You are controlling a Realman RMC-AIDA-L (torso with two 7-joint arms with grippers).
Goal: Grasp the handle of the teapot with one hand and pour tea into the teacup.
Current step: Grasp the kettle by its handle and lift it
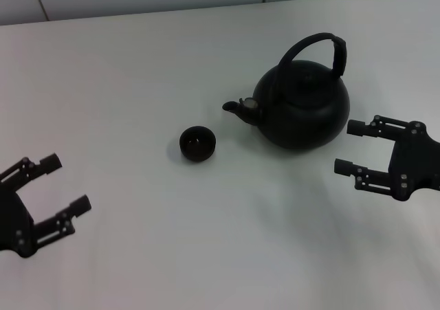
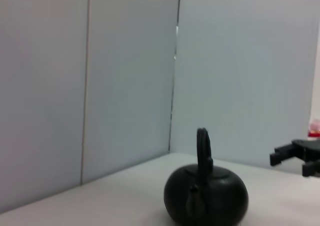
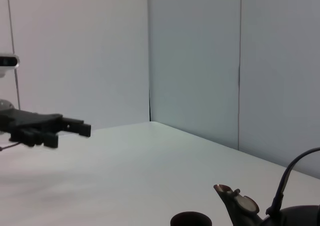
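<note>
Right gripper (image 1: pixel 349 147): black two-fingered claw, fingers spread wide and holding nothing, hovering near the right edge of the tabletop, just beside the teapot's round body but apart from it.
Left gripper (image 1: pixel 67 183): also spread wide and empty, near the left edge toward the front corner, well apart from everything; seen far off in the right wrist view (image 3: pixel 75 130).
Teapot (image 1: pixel 302 107): round, matte black, upright on the white tabletop (image 1: pixel 137 76), right of centre toward the far edge; short spout pointing left at the cup.
Handle (image 1: pixel 323 47): tall arched loop standing over the lid, thicker flat band on its right side, untouched.
Teacup (image 1: pixel 198 144): tiny black bowl, upright, near the tabletop's centre, just left of the spout tip with a clear gap.
Step in hand, as judged: keeping the right gripper still beside the teapot, the handle not yet grasped.
Doing it well: rise to the arch's top, straddle the band, close firmly, lift level, then tip slowly toward the cup.
</note>
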